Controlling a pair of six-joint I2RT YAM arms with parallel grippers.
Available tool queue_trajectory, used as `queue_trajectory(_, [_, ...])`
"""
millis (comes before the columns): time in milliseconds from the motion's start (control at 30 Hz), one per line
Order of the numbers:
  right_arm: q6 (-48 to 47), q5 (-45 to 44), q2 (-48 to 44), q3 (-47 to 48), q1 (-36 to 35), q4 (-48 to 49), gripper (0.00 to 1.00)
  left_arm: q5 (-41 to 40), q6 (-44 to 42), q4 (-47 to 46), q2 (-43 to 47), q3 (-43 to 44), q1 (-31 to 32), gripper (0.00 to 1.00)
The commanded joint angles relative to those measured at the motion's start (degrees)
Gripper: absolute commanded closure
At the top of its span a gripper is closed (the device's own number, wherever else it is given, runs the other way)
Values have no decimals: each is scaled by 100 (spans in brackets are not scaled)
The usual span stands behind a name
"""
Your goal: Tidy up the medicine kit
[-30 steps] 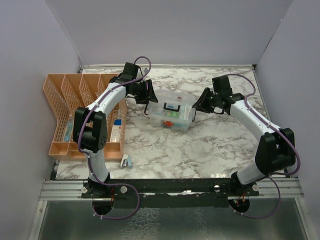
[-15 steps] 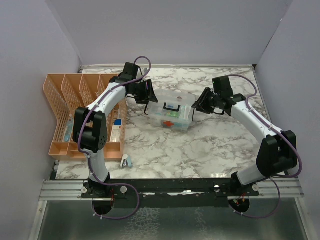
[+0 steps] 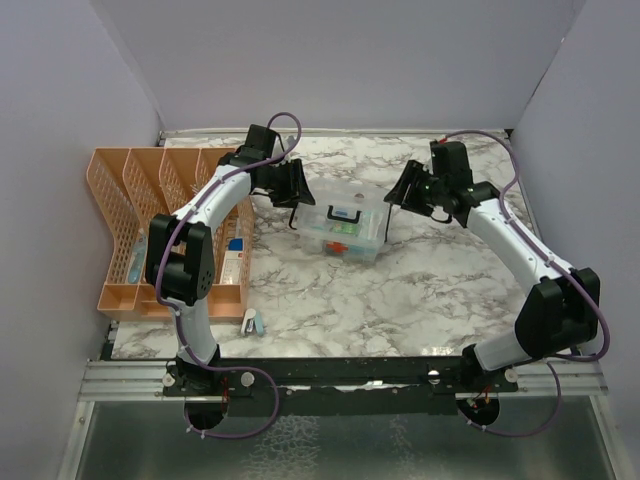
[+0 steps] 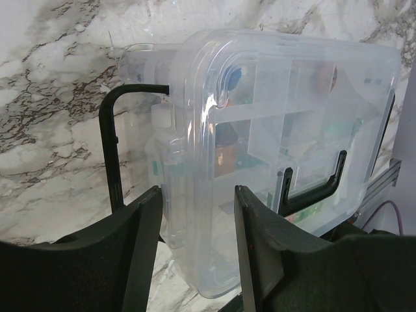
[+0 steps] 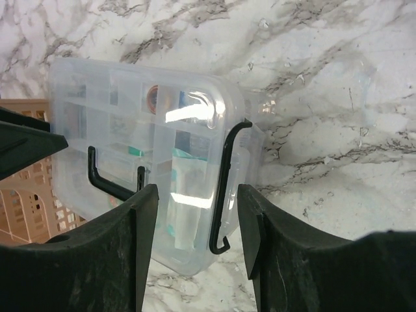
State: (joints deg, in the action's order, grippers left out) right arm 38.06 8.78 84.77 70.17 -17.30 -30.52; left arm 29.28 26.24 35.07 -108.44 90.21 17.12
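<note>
The medicine kit (image 3: 345, 225), a clear box with a clear lid and a black handle (image 3: 345, 214), sits on the marble table at mid-back. My left gripper (image 3: 297, 208) is open at the kit's left end. In the left wrist view its fingers (image 4: 140, 253) straddle the kit's lid edge (image 4: 195, 214), beside a black side clip (image 4: 114, 149). My right gripper (image 3: 393, 198) is open at the kit's right end, slightly above it. In the right wrist view the kit (image 5: 143, 149) and its black side clip (image 5: 224, 188), hook end free, lie between the fingers (image 5: 273, 253).
An orange lattice desk organizer (image 3: 130, 200) stands at the left edge and holds several small packs. A small pale object (image 3: 252, 322) lies near the front edge by the left arm's base. Grey walls close in the back and sides.
My right gripper has moved a little up and toward the back, away from the kit's right end. My left gripper has stayed about where it was at the left end.
</note>
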Motion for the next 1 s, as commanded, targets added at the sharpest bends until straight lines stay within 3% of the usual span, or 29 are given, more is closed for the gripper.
queue_trajectory(0, [-552, 93, 41, 306, -37, 134, 48, -20, 68, -7, -140, -153, 290, 66])
queue_trajectory(400, [-1001, 849, 574, 770, -43, -145, 50, -190, 415, -227, -455, 188, 1100, 65])
queue_trajectory(767, [-1510, 361, 791, 1139, -289, -522, 47, -181, 231, -195, -320, 526, 945, 42])
queue_trajectory(967, [-1655, -71, 1063, 1392, -636, -795, 46, -100, -57, -215, -57, 559, 665, 23])
